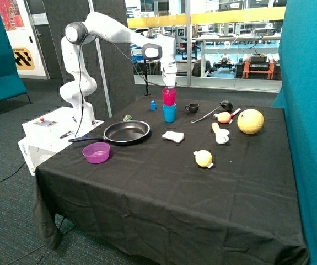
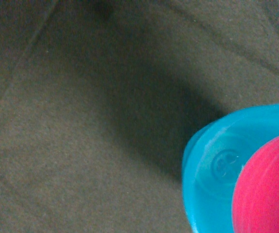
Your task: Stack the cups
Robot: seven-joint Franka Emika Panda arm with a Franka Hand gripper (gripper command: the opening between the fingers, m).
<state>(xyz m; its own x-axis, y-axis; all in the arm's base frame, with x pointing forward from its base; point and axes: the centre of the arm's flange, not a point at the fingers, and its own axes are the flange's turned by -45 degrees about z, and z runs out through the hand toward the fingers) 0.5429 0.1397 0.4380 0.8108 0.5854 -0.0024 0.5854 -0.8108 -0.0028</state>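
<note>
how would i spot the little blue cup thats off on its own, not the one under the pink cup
Start at the black frying pan on the table. Look past it toward the far edge, beside the pink cup that the claw holds over a bigger blue cup. The small blue cup stands alone there, looking much smaller.
</note>
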